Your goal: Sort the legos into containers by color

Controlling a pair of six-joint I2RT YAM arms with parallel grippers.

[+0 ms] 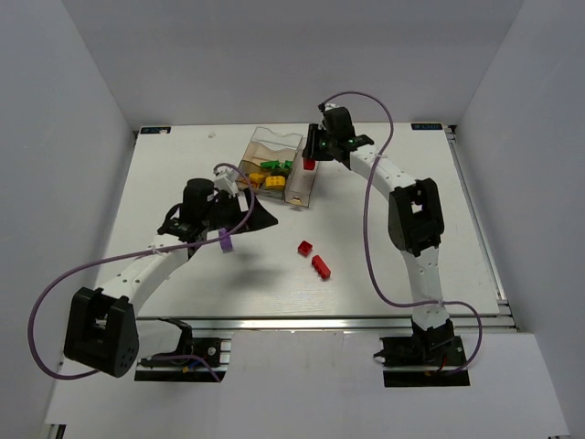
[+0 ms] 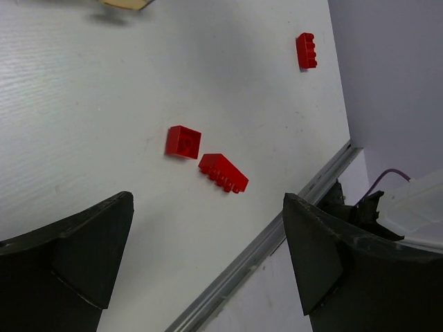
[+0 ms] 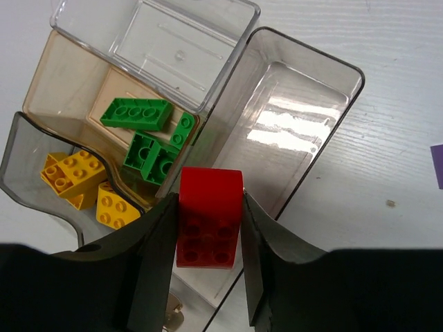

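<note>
Right gripper [image 3: 209,207] pinches a red brick [image 3: 210,221] by its flat sides over the box [image 3: 309,48] near the far edge — looks light, stiff, slick. Left gripper [image 2: 208,207] gapes empty.

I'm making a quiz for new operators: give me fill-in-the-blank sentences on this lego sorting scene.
1. The brick in the right gripper is ___.
2. The left gripper is ___, holding nothing.
3. The long compartment of the box, right of the green bricks in the right wrist view, is ___.
Missing: red; open; empty.
</note>
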